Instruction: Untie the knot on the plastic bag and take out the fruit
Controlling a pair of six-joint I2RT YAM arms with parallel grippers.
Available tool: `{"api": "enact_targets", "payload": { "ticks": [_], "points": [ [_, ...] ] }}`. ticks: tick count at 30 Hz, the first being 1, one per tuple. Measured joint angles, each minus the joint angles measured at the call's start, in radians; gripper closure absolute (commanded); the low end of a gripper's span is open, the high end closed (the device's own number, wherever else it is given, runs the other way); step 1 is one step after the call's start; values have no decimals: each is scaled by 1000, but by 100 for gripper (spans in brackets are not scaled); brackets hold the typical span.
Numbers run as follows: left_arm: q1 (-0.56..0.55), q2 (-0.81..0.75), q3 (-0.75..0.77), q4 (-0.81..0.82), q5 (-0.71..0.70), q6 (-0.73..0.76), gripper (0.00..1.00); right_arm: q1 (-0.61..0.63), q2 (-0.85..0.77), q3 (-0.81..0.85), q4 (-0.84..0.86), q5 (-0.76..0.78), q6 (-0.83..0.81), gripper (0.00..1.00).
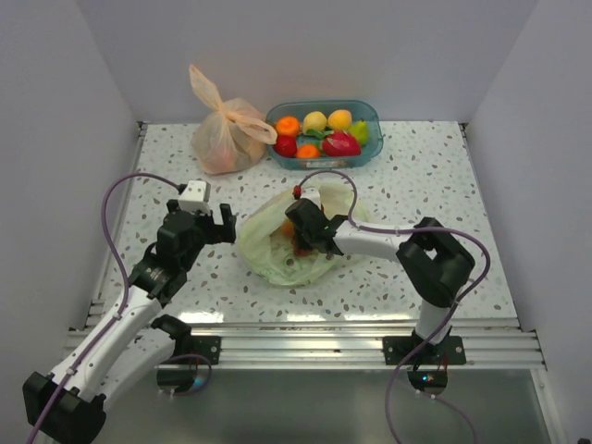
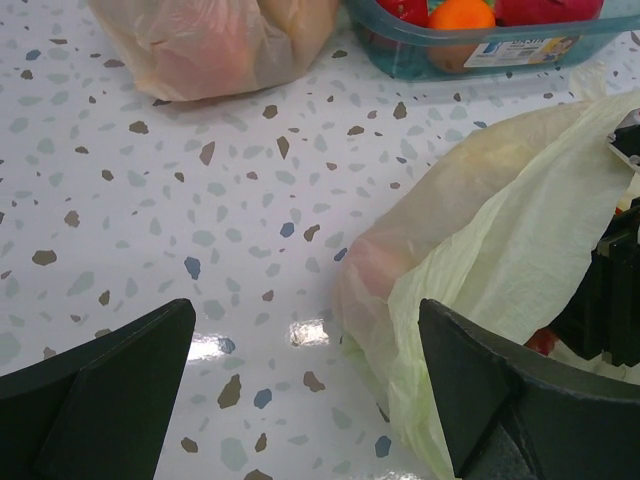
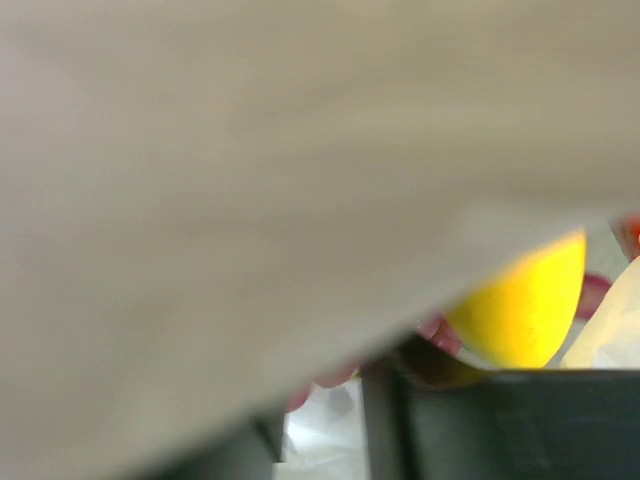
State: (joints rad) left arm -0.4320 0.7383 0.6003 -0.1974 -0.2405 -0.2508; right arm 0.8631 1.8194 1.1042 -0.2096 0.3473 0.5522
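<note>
The right hand (image 1: 303,229) is sunk in the mouth of the plastic bag (image 1: 268,261), its fingertips hidden, so its grip cannot be read. In its own wrist view a blurred pale film (image 3: 250,180) fills most of the picture, with a slice of yellow fruit (image 3: 520,305) and bits of red fruit showing beneath. Beyond the plastic bag, the left wrist view's top edge cuts off the orange bag (image 2: 210,40) and the basket (image 2: 480,58)

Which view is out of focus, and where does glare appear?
Right wrist view: almost all pale blur, very close and out of focus; only a yellow fruit and bits of red fruit are readable. Left wrist view: sharp, with a small white glare spot on the table beside the plastic bag. Top view: even light, faint shadows.
</note>
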Motion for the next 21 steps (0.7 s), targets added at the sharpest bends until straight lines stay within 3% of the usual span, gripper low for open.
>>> {"api": "enact_targets", "payload": {
  "ticks": [2,5,21],
  "points": [
    [0,0,0,0,-6,2,0,0,-3,0,13,2,1,90],
    [0,0,0,0,-16,5,0,0,-15,-7,20,-2,-6,100],
    [0,1,0,-1,-29,8,0,0,-294,-31,-108,-128,-139,100]
  ]
}}
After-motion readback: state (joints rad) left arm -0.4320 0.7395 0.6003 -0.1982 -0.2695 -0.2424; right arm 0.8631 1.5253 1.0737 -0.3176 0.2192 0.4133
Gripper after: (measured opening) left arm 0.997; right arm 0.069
